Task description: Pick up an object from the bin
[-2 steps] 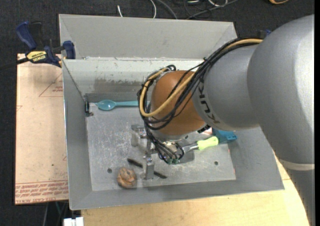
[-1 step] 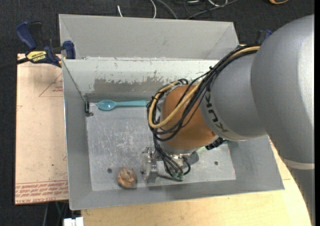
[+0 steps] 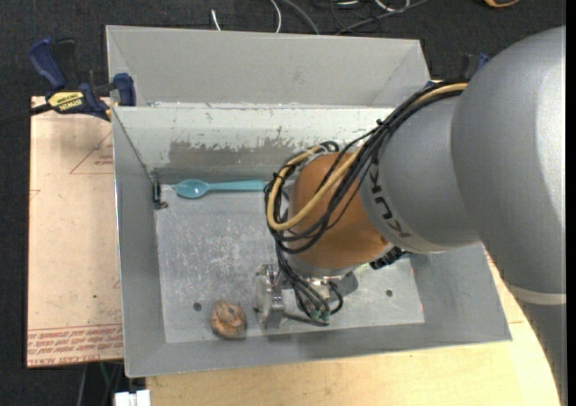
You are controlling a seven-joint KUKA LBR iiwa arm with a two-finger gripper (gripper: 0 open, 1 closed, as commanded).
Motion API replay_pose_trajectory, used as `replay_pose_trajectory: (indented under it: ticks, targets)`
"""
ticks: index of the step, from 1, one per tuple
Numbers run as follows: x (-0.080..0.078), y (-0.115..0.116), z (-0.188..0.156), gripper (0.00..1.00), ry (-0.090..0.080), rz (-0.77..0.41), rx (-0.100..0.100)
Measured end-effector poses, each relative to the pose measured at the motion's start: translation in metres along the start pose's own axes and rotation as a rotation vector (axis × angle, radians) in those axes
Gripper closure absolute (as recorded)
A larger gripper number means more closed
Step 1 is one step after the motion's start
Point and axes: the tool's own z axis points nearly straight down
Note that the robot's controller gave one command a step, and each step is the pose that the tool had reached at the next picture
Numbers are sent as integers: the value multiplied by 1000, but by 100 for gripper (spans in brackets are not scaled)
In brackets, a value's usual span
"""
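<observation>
The gripper (image 3: 268, 301) is seen low over the bin floor, near the front wall and about midway along it. It is pointed downward, as a top-down pick from a flat floor would require. Whether it is spread or pressed together cannot be told, since its lower part is masked by its own housing and by dark wiring. Nothing is seen held in it.

Just beside the gripper, on its left in the view, a small brown lump (image 3: 229, 319) is found, rounded and knobbly, lying close to the front wall. No contact between the two can be made out; a narrow strip of floor seems to be left between them. Being the nearest thing, the lump is judged the likelier one to be picked. A short sideways shift would probably be needed before it could be closed on, and the closeness of the wall may hamper that.

Above the gripper the wrist is wrapped in an orange cover (image 3: 328, 215), and looped cables (image 3: 290, 202) are carried across it with slack, presumably so that wrist turns are not hindered. The grey arm (image 3: 504, 161) is brought in over the right rim.

Well apart, at the back wall, a teal spoon (image 3: 216, 186) is laid flat, its bowl toward the left corner. The rest of the bin (image 3: 198, 251) floor is shown bare and scuffed.
</observation>
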Motion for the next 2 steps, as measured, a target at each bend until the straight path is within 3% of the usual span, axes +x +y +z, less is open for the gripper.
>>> replay_pose_trajectory:
  ticks: [1, 2]
  targets:
    - [4, -7, -10, 100, -1, -7, -1]
    - [5, 2, -31, 100, -1, -18, -1]
